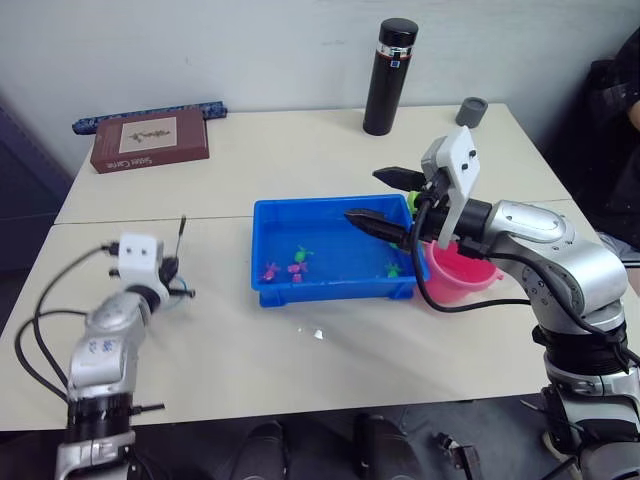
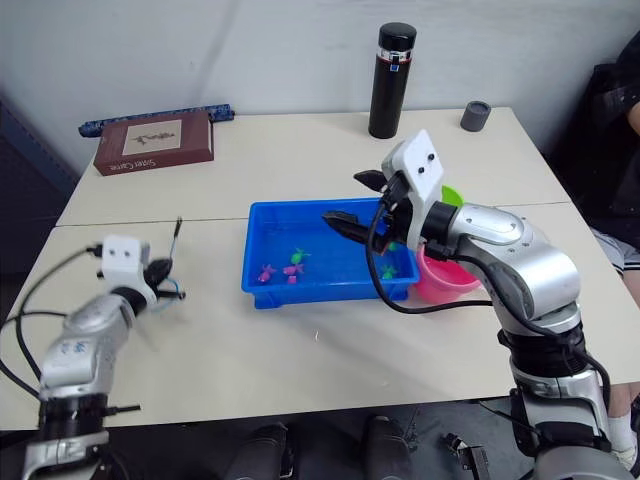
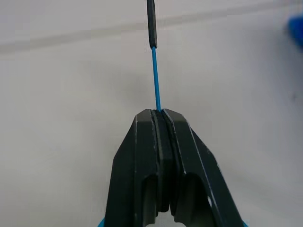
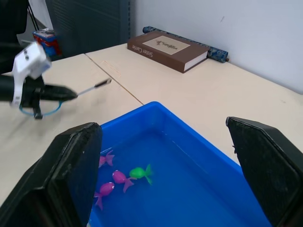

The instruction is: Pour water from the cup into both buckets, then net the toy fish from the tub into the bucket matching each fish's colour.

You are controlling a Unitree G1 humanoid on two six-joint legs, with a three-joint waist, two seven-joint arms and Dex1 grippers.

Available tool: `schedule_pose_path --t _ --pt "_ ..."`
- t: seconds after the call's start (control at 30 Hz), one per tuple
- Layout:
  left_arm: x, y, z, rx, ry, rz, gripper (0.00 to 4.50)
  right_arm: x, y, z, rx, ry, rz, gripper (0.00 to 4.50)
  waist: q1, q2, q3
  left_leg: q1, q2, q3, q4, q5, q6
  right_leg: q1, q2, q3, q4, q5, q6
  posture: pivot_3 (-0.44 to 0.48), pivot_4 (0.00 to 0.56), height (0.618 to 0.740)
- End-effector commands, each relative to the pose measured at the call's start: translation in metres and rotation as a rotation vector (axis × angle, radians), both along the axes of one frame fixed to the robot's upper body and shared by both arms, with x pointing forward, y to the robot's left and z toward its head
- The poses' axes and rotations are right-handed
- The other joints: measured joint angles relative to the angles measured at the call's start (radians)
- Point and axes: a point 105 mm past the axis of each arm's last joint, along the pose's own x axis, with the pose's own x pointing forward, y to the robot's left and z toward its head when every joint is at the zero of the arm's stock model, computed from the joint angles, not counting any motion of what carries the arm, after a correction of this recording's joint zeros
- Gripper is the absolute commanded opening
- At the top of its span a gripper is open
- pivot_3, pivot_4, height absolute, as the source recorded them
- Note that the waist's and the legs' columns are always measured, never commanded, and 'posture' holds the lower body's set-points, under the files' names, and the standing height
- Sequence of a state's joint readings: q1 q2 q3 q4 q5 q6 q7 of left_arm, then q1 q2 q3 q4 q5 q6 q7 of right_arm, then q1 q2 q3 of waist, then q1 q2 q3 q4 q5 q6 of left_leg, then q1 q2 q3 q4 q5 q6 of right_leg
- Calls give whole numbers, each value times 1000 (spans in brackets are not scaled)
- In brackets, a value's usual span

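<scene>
The right gripper (image 1: 385, 197) hangs wide open over the tub's (image 1: 330, 292) right end, empty. The left gripper (image 3: 160, 118) is clamped on a thin blue rod (image 3: 155, 75) (dark-tipped), left of the tub. Fish (image 4: 140, 173) lie in the tub; the pink bucket (image 1: 455, 280) stands at its right.

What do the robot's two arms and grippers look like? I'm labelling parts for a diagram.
Both arms have rounded silver-grey shells with black joint rings and loose black cables looping beside them. Each wrist carries a white camera block. The left gripper and the right gripper each have two black wedge-shaped fingers.
</scene>
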State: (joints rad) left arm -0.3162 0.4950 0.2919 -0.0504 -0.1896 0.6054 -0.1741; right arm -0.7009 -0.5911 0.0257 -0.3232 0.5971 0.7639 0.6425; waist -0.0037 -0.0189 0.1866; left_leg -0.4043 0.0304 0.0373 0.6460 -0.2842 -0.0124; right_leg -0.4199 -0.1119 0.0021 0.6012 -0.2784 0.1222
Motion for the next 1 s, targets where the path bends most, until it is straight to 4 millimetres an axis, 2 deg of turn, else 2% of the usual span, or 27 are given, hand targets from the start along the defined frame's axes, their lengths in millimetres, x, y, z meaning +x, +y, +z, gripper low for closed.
schedule_pose_path --t 0.03,0.13,0.27,0.37,0.47,0.53,0.67,0.8,1.0 --pt "4 -19 32 7 -80 -106 78 -7 -1 19 27 -80 11 4500 -2 0 0 0 0 1 0 0 0 0 2 0 1 0 0 0 150 740" --pt "7 -32 45 1 -107 -179 78 -7 -1 20 28 -85 8 4500 -1 0 0 -1 -2 3 1 -1 0 0 7 -1 1 0 1 0 150 740" --pt "-1 -86 62 2 -125 -495 78 -6 -9 27 15 -124 -21 4500 0 0 0 -2 -2 8 2 -1 0 0 8 -3 0 0 1 0 150 740" --pt "-1 -91 62 32 -119 -529 78 -5 -11 27 11 -131 -24 4500 1 0 0 -2 -1 13 2 -1 0 0 9 -3 0 0 1 0 150 740" --pt "-14 -117 55 37 -118 -708 78 -6 -15 28 -13 -150 -30 4500 -3 0 0 -2 0 14 2 -1 1 -1 11 -2 1 0 1 0 150 740" --pt "-19 -126 52 51 -123 -770 78 -5 -16 28 -19 -155 -31 4500 -3 0 0 -1 0 14 2 -1 1 -1 12 -2 2 0 1 0 150 740" --pt "-26 -141 59 15 -159 -890 78 -6 -17 27 -36 -161 -24 4500 0 0 0 -1 1 14 3 -1 0 -2 13 -1 2 0 1 0 150 740" --pt "-42 -160 54 20 -127 -1059 78 -9 -17 20 -77 -145 18 4500 0 0 0 -1 1 14 5 -1 0 -2 13 0 3 0 1 0 150 740" --pt "-60 -174 45 68 -89 -1212 78 -15 -17 6 -143 -90 102 4500 -1 0 0 -1 1 14 5 -1 0 -2 13 0 4 0 1 0 150 740"
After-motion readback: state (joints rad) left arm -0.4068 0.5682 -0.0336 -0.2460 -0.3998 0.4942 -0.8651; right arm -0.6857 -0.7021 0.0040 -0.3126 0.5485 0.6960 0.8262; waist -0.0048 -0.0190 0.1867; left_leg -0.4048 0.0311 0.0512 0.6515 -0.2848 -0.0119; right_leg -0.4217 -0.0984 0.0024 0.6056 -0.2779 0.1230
